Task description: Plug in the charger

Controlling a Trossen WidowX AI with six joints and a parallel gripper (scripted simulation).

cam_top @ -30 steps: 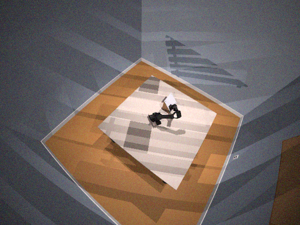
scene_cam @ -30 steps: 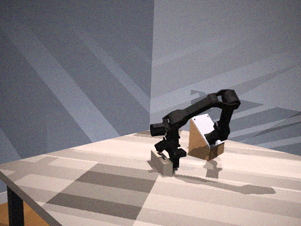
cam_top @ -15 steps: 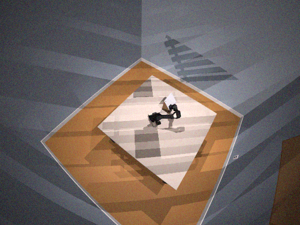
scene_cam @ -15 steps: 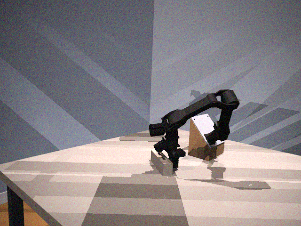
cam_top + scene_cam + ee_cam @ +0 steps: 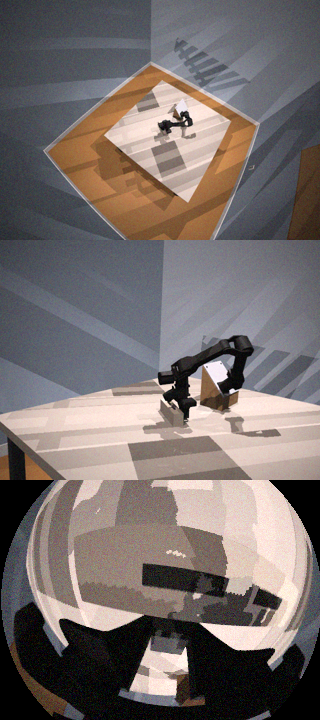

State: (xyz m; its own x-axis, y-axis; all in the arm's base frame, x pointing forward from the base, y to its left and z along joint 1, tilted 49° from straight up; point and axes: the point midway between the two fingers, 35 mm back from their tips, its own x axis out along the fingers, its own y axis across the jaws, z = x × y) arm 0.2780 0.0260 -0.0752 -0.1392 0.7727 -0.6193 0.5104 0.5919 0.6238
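The power strip [image 5: 173, 415] [image 5: 110, 560] is a grey-brown block with black slots in its face, standing on the pale table. My gripper [image 5: 168, 131] [image 5: 186, 417] [image 5: 171, 616] points down right beside the strip, low near the table in the exterior view. It is shut on the charger [image 5: 167, 643], a small dark grey block between the black fingers in the wrist view. The fingertips overlap the strip's lower edge in the wrist view, beside the longer slot. The prongs are hidden, and whether the charger touches the strip cannot be told.
A wooden wedge [image 5: 176, 113] [image 5: 209, 392] with a white sloping panel [image 5: 181, 106] [image 5: 215, 371] stands behind the gripper, close to the arm's base. The arm arches over from there. Striped shadows cross the table [image 5: 204, 124] [image 5: 90, 420].
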